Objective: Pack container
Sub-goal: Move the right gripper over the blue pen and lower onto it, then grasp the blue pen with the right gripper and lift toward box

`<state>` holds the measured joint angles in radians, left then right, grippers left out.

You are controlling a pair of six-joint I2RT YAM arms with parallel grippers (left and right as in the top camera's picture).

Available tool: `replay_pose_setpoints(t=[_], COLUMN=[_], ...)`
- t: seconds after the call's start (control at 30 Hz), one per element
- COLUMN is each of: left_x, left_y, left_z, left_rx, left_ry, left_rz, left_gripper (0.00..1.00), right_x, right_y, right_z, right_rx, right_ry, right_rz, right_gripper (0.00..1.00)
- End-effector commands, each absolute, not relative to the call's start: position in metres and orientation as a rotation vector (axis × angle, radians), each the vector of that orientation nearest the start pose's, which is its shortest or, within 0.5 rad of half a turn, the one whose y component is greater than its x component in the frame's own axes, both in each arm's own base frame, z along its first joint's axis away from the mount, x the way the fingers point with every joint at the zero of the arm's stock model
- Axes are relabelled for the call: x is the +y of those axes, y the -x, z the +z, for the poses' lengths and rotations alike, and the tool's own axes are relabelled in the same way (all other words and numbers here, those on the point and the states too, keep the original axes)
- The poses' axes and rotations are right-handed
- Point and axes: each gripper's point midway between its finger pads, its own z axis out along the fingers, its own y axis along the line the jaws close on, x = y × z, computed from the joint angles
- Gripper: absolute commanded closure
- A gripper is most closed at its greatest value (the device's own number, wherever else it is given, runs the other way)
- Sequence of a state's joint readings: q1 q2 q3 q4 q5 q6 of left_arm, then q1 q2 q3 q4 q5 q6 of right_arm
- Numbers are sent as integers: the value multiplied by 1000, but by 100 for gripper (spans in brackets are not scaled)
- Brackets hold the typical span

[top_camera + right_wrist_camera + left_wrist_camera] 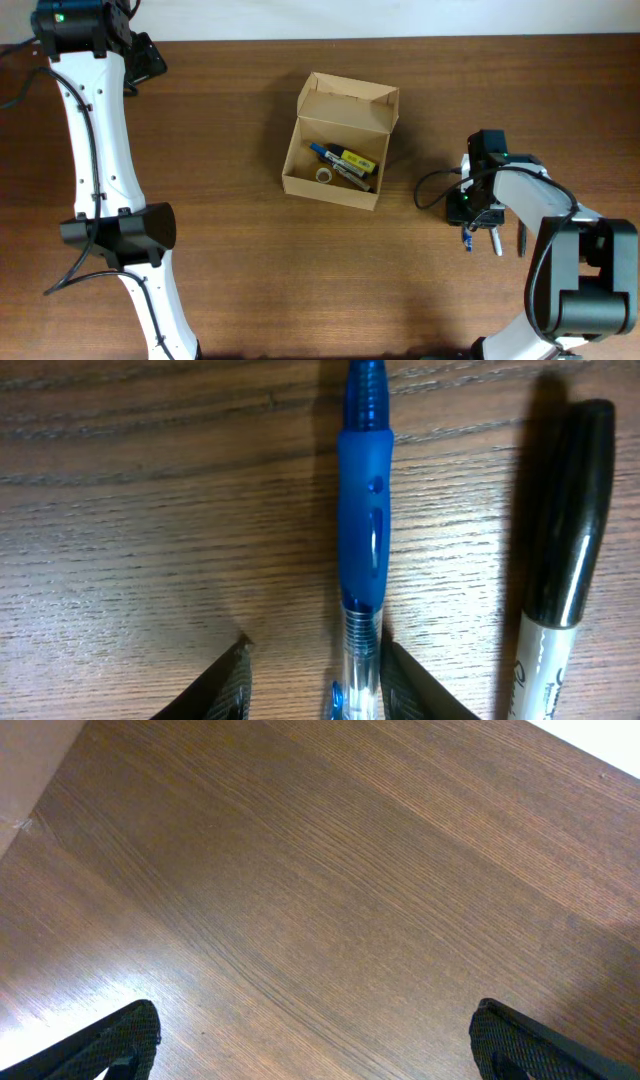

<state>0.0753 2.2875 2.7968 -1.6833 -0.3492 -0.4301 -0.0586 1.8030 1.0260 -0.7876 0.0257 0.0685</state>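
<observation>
table (250, 280) was brown wood grain, the box (345, 105) plain tan cardboard. pen (365, 530) had a blue grip over a clear barrel, marker (565, 540) had a glossy black cap and a white barrel.

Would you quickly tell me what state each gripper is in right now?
Left gripper: open, holding nothing, above the table.
Right gripper: open, jaws straddling the blue pen, not clamped on it yet.

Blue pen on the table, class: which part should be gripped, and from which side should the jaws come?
Grip the blue pen across its clear barrel, just behind the blue sleeve, coming down from above, one jaw each side. It lies flat on the table, and the black-capped marker beside it lies apart, leaving room.
</observation>
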Motion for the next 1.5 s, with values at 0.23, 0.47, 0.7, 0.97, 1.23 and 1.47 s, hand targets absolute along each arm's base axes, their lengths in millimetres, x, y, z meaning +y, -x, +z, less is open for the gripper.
replay_pose_setpoints(t=[0.23,0.47,0.7,0.97,1.23,1.47], left_x=[98,98,98,98,98,98], left_y=[-464,-464,-464,-464,-464,-464], left_z=[270,270,270,270,270,270], left_rx=[2548,2548,2548,2548,2548,2548], left_ry=[759,759,759,759,759,759], left_rz=[386,386,386,386,386,386], left_gripper=[0,0,0,0,0,0], right_x=[-26,-15,-7,4,1,31], right_y=[-283,-284,-286,-314,-374,-414], right_z=[-27,-28,-26,15,116,221], right_rx=[3205,3208,3204,3112,2916,2693], right_ry=[-258,-262,-264,-252,-209,201], right_rz=[-108,-6,71,189,184,144], right_gripper=[77,96,96,96,96,96])
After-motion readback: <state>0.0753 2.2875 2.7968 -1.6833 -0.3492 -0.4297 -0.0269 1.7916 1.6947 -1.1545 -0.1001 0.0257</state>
